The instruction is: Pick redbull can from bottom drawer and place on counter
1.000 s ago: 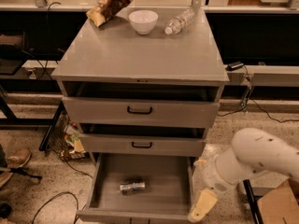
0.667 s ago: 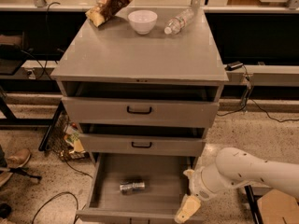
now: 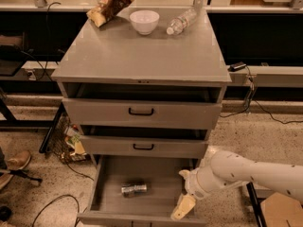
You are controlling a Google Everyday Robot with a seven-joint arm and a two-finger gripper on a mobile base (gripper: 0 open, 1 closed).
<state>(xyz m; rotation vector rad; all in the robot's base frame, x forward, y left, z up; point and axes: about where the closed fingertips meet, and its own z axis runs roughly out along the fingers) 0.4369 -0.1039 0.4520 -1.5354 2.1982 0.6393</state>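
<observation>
The redbull can point(image 3: 134, 189) lies on its side in the open bottom drawer point(image 3: 109, 207), a little left of its middle. My gripper point(image 3: 183, 206) hangs over the drawer's right part, fingers pointing down, to the right of the can and apart from it. It holds nothing. My white arm point(image 3: 251, 169) comes in from the lower right. The counter point(image 3: 142, 56) is the grey cabinet top above.
On the counter's far edge lie a chip bag point(image 3: 112, 4), a white bowl point(image 3: 144, 21) and a clear water bottle point(image 3: 182, 21). The two upper drawers point(image 3: 142, 111) stand slightly ajar. A wire basket with litter point(image 3: 66, 141) stands left of the cabinet, cables on the floor.
My arm has stretched leftward and the gripper has moved left from outside the drawer's right edge to over its right part. The can has not moved.
</observation>
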